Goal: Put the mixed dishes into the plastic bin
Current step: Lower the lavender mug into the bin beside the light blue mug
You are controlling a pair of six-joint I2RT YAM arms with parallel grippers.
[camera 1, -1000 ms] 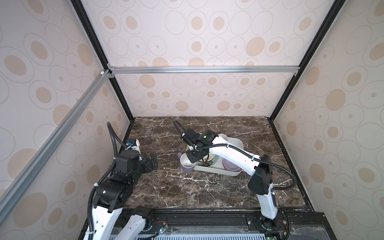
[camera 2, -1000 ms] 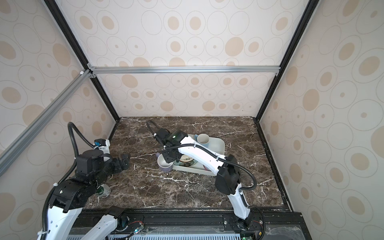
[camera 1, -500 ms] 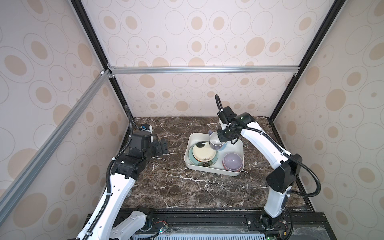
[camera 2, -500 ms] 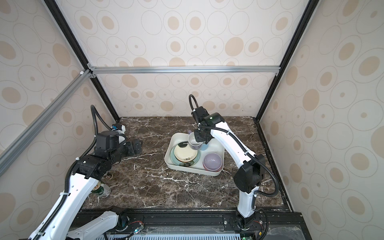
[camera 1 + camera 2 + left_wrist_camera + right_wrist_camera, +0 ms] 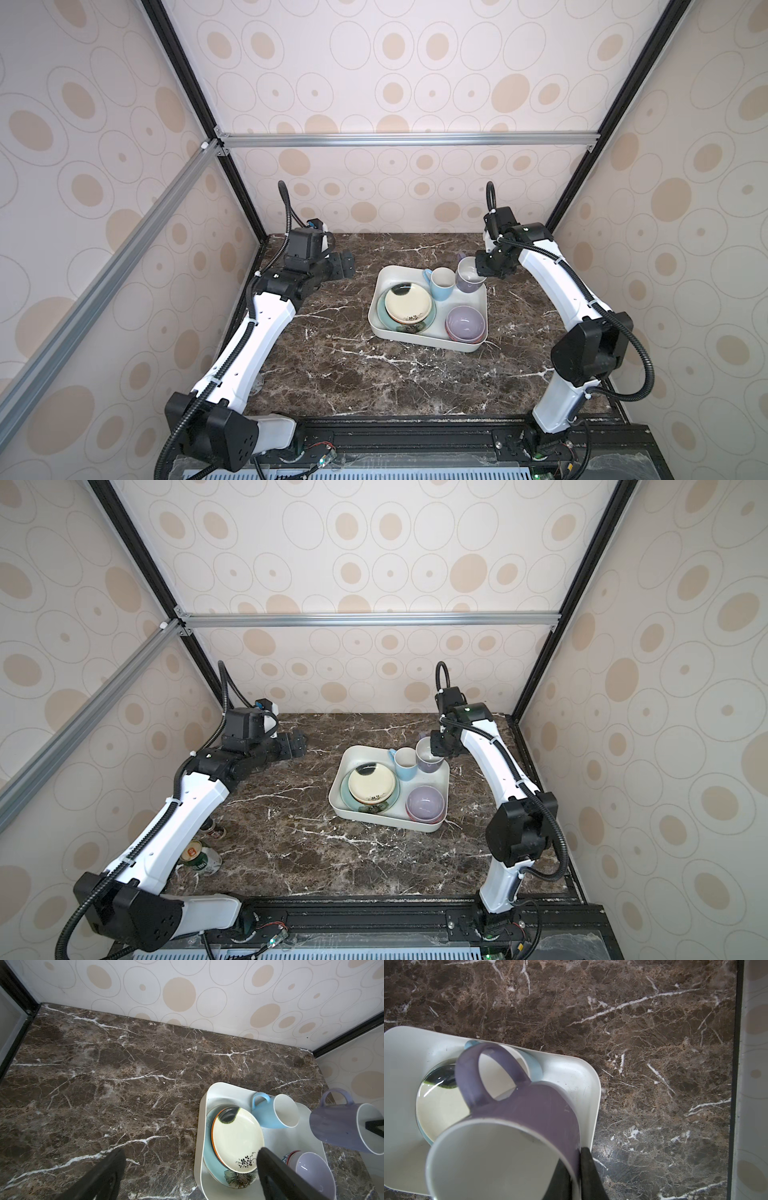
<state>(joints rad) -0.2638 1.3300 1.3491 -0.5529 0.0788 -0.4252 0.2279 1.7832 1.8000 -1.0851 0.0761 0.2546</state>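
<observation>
Right wrist view shows my right gripper (image 5: 576,1167) clamped on the lavender-grey mug (image 5: 533,1111), tipped above the far corner of the plastic bin (image 5: 595,1093), so I should stand it softly beside the light-blue mug (image 5: 535,1065) inside, while my left gripper (image 5: 345,266) hangs wide open left of the bin.

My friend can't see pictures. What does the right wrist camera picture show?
The right claw pinches the rim of a tipped lavender-grey mug over a corner of the white plastic bin. In the bin sit a light-blue mug and a cream plate.
</observation>
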